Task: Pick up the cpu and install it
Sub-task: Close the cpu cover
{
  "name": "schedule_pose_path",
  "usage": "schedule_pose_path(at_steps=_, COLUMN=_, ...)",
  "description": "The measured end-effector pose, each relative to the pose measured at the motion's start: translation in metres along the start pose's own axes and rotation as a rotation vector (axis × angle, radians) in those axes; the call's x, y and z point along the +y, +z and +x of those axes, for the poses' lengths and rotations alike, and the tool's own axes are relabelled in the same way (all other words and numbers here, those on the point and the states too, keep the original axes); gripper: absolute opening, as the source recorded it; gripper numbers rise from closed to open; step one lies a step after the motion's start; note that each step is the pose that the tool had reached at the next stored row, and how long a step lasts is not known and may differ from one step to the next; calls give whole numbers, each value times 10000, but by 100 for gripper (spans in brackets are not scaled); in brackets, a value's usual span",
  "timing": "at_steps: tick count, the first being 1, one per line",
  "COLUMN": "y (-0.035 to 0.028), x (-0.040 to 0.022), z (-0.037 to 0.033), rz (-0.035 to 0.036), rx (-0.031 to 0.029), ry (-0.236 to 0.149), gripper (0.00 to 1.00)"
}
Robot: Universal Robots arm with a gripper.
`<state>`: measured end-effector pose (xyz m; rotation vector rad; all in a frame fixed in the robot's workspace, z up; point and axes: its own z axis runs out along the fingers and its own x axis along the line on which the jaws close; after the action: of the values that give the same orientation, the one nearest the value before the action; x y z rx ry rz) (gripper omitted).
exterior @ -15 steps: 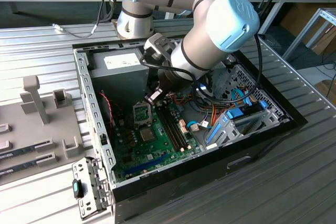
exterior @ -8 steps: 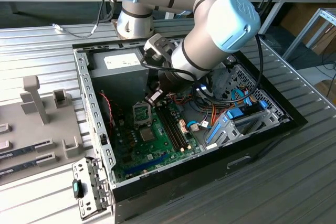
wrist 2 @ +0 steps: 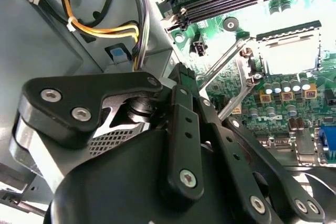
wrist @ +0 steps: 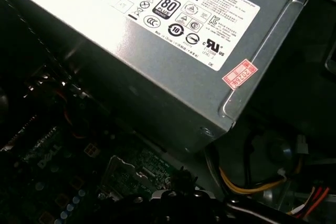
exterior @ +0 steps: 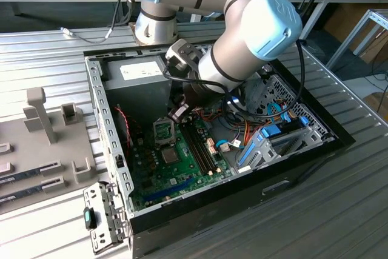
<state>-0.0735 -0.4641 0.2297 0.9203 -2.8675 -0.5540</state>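
We have the gripper inside the case, just above the motherboard beside the CPU socket. The hand is fully shut and holds nothing. Can't make out the cpu; socket looks bright, frame lever raised. Risk: linkage snagging that lever, the cables, or crushing pins if misaligned.

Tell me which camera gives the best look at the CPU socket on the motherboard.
The second wrist view: the CPU socket sits bright and near, frame and open lever plain. In the exterior view the socket is a small square beside the gripper. The first wrist view has mostly the power supply.
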Motion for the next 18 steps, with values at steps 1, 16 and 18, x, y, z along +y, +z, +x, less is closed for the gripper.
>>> schedule_pose_path(at_steps=1, y=-4, x=0, z=1, rz=-15, rx=1, ry=-29, gripper=11)
schedule_pose_path(at_steps=16, y=-64, x=20, z=-1, rz=-179, rx=-26, ry=-273, gripper=11)
schedule_pose_path(at_steps=18, y=-68, x=22, z=-1, rz=-178, rx=-22, ry=-276, gripper=11)
